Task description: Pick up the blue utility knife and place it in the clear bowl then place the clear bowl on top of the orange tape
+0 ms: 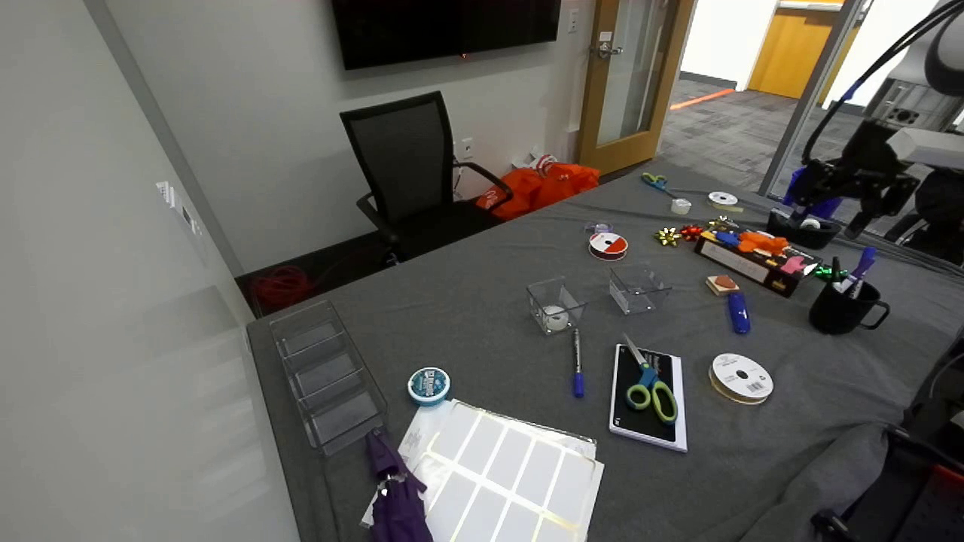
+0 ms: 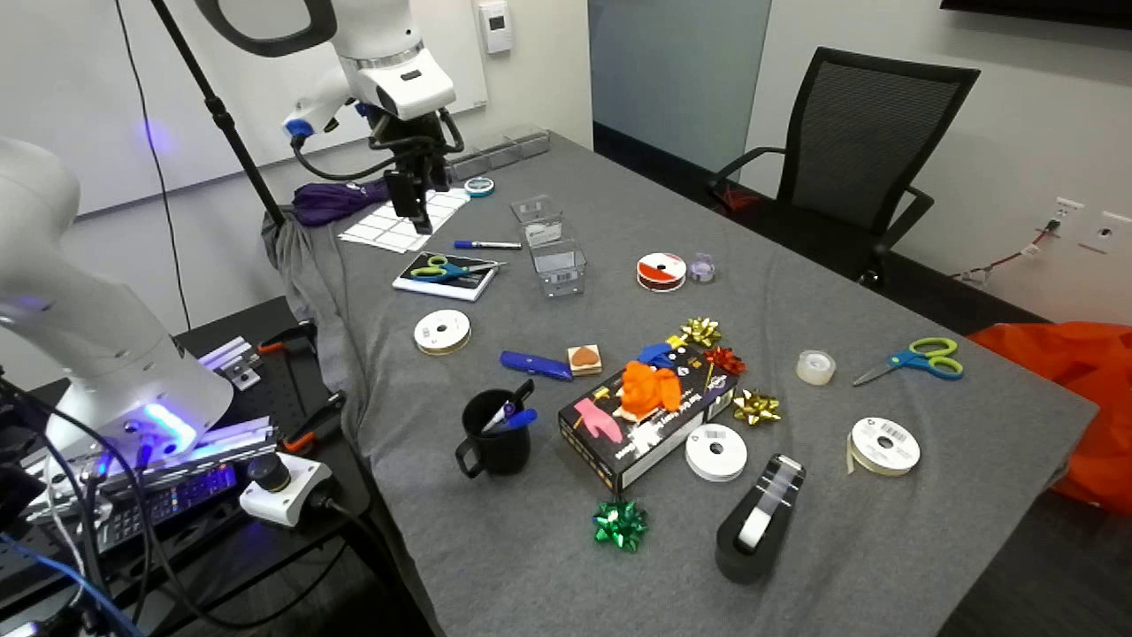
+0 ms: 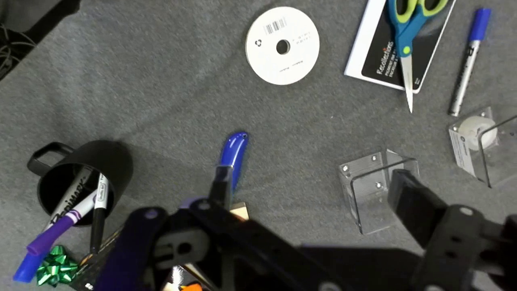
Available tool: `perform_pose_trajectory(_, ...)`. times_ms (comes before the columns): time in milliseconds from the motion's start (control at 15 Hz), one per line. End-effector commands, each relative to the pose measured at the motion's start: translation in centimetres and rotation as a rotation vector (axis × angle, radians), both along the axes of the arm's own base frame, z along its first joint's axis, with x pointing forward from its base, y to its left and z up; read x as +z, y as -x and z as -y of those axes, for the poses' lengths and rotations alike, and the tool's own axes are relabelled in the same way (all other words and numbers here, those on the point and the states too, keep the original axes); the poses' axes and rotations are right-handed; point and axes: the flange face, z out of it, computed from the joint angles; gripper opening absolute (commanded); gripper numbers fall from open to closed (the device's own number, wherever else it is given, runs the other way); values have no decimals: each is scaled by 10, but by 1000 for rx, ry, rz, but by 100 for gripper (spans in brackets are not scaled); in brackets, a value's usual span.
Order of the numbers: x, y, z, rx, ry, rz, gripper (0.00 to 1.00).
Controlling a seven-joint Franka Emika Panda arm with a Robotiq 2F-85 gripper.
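Note:
The blue utility knife (image 1: 739, 313) lies on the grey cloth beside a wooden stamp. It also shows in an exterior view (image 2: 536, 364) and in the wrist view (image 3: 235, 147), partly behind a fingertip. The orange tape (image 1: 608, 245), a roll with a white and orange-red face, lies flat on the table (image 2: 661, 271). No round clear bowl shows. Two boxy clear containers stand on the cloth: an empty one (image 1: 639, 292) and one holding a white roll (image 1: 556, 301). My gripper (image 3: 315, 182) is open and empty, high above the table (image 2: 426, 205).
A black mug of markers (image 2: 497, 442) and a black box with coloured pieces (image 2: 650, 407) are near the knife. A white ribbon spool (image 3: 282, 45), scissors on a black-and-white pack (image 1: 649, 391) and a blue-capped pen (image 1: 578, 365) lie nearby. A tape dispenser (image 2: 761, 522) stands beyond the box.

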Motion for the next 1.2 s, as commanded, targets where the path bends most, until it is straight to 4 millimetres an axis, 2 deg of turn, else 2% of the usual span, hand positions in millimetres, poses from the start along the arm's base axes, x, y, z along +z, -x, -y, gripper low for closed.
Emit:
perform_pose_trajectory(0, -13, -37, 6, -73, 8, 57, 100)
perform_pose_trajectory(267, -34, -65, 18, -204, 75, 99, 100)
perform_pose_trajectory(467, -54, -78, 30, -289, 150, 100, 100)
perform_pose_trajectory(933, -89, -82, 43, -349, 322, -15, 100)
perform_pose_trajectory(1067, -94, -81, 44, -311, 344, -33, 100)
perform_pose_trajectory(1133, -90, -77, 41, -332, 313, -3, 100)
